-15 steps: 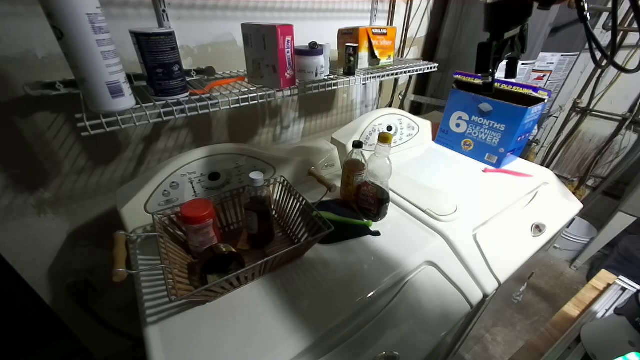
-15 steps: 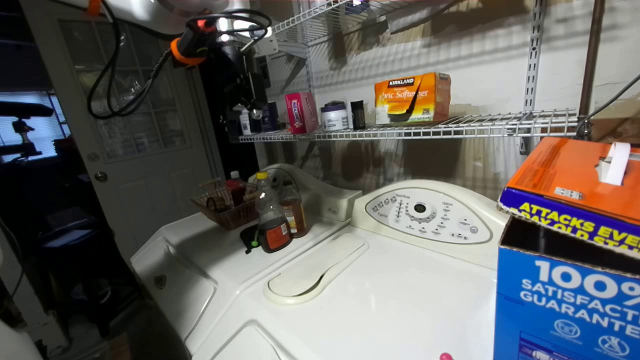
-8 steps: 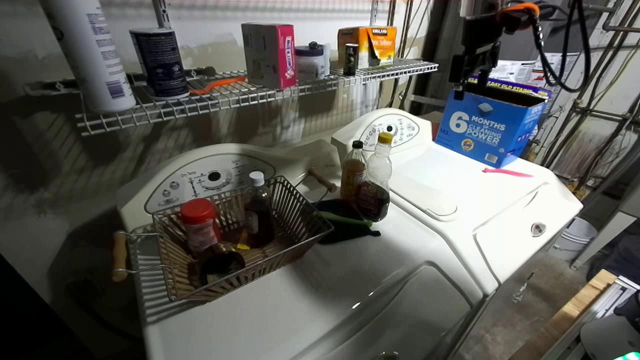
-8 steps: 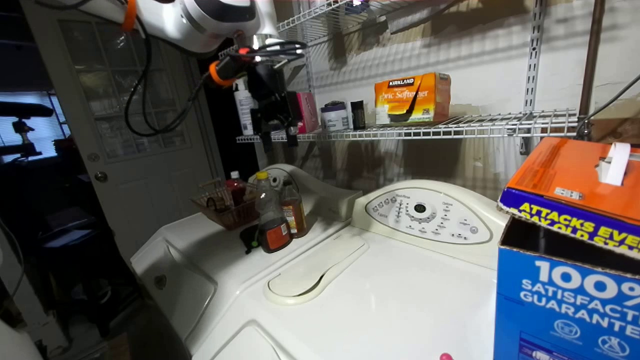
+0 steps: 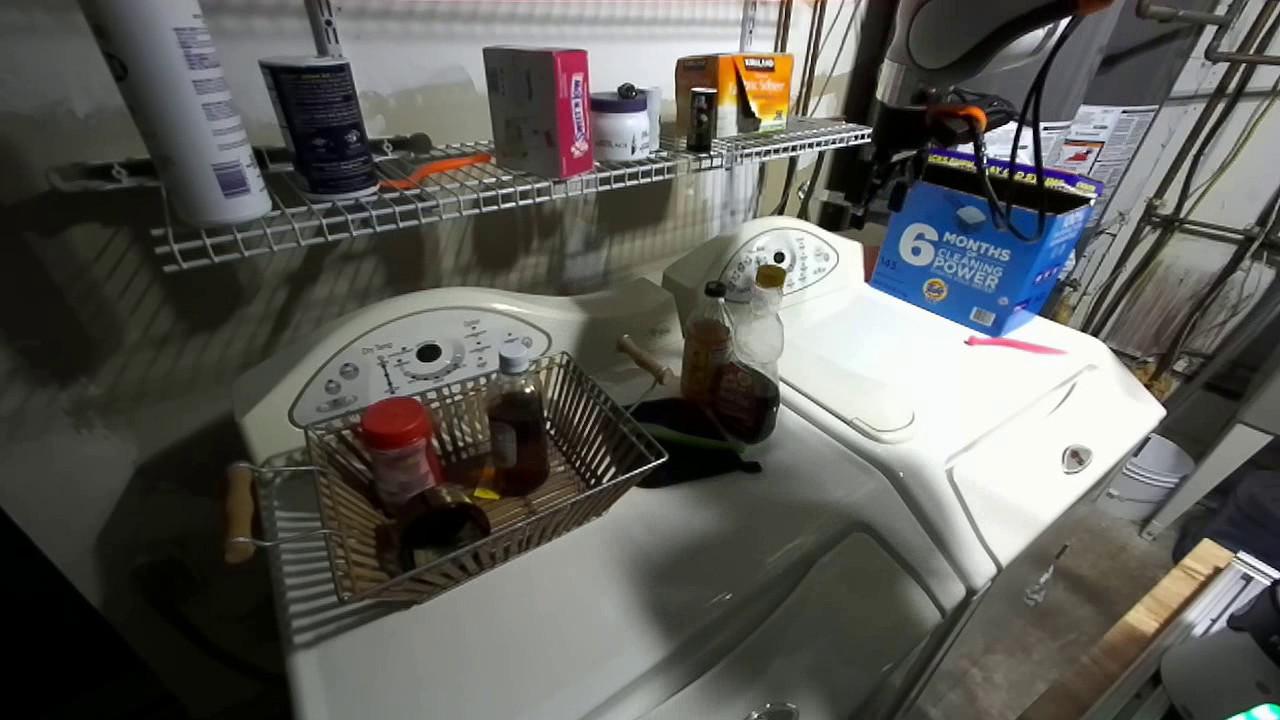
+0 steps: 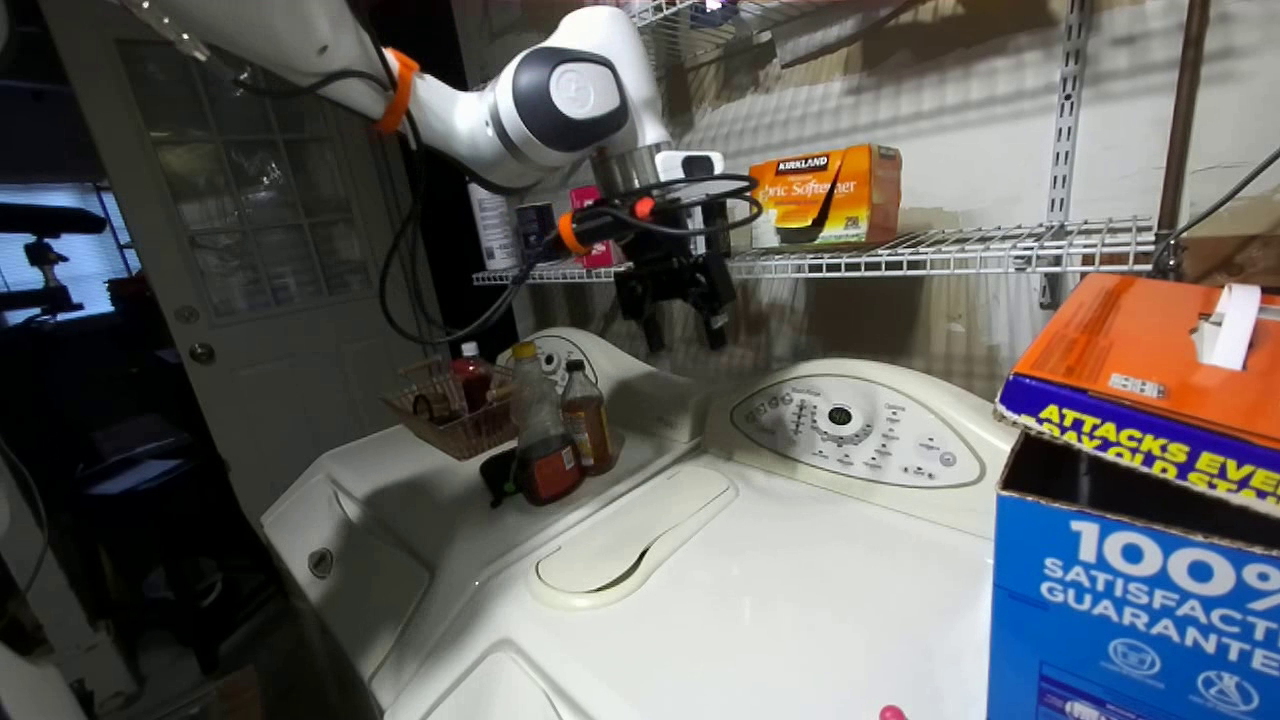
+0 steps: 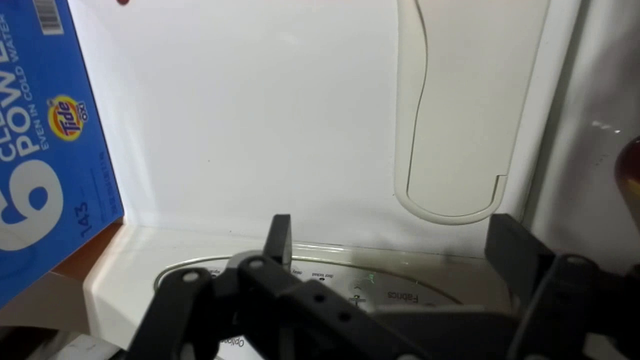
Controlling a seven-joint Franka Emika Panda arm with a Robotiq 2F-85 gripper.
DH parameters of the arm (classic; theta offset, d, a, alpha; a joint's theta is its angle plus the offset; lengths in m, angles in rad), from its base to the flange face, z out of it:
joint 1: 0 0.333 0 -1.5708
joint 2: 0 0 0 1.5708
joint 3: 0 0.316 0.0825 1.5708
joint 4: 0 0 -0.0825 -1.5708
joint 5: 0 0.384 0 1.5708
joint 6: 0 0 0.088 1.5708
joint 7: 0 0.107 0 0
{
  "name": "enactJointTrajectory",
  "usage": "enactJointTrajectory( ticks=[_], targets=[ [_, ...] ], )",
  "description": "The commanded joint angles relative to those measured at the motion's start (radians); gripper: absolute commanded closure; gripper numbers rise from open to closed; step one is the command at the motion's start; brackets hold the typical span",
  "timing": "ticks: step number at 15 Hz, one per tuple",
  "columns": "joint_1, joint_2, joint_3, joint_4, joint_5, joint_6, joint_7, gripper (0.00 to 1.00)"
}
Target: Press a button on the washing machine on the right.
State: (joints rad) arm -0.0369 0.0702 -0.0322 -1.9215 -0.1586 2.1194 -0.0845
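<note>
So the fingers [image 7: 515, 252] are standing wide apart with nothing between them, and for a button press I'd be bringing them together first, since one blunt tip is probably beating two spread ones on targets this small. The gripper [image 6: 686, 340] is hanging point-down near the console [image 6: 860, 432], not touching it. Heads up: in the wrist view the lettering [image 7: 402, 296] is showing upside down, so I wouldn't be trusting left and right there while lining up.

The console is leaning back, so I'd be pushing square to its face, slowly, because a straight-down poke is likely skating off. The task isn't naming a button, so I'd be picking what looks like a round grey button [image 6: 948, 459] near the end, sitting apart from the crowded stuff around the dial [image 6: 840, 416].

All this is sitting on the washing machine [image 6: 800, 590], which is standing on the right in both exterior views, beside the neighbouring machine [image 5: 520, 630] with the basket [image 5: 590, 430] on it. The blue box [image 6: 1130, 600] is sitting near that button's end and the wire shelf [image 6: 960, 255] is running above, so I'd be watching wrist clearance on both.
</note>
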Motion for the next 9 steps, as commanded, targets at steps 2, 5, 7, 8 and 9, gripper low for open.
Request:
enactJointTrajectory(
  ticks=[2,5,7,8,9],
  targets=[
    [-0.046,0.124,-0.025,0.099,0.079,0.081,-0.163,0.00],
    [-0.067,0.181,-0.028,0.132,0.114,0.149,-0.165,0.26],
    [-0.079,0.221,-0.023,0.160,0.141,0.170,-0.175,0.41],
    [-0.082,0.238,-0.022,0.171,0.142,0.189,-0.176,0.49],
    [-0.087,0.257,-0.019,0.188,0.159,0.195,-0.176,0.55]
  ],
)
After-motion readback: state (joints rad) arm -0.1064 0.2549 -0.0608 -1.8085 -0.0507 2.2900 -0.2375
